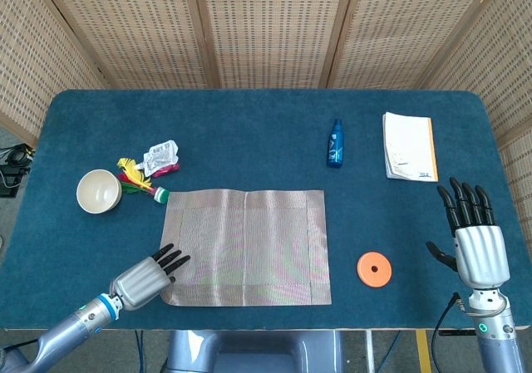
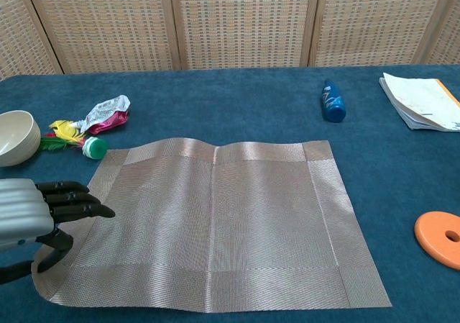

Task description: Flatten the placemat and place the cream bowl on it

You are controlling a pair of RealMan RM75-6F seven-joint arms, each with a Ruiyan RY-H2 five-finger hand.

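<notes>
The woven beige placemat (image 1: 245, 236) lies spread on the blue table, with a slight ripple along its far edge (image 2: 215, 150). My left hand (image 1: 145, 277) grips its near left corner, fingers on top and thumb at the edge, seen closer in the chest view (image 2: 29, 211). The cream bowl (image 1: 98, 191) stands upright on the table to the left of the mat, apart from it (image 2: 16, 137). My right hand (image 1: 478, 244) hovers at the near right with fingers spread, holding nothing; the chest view does not show it.
Crumpled wrappers and a green cap (image 1: 150, 169) lie between bowl and mat. A blue bottle (image 1: 335, 143) and a booklet (image 1: 410, 146) lie at the far right. An orange disc (image 1: 374, 267) sits right of the mat.
</notes>
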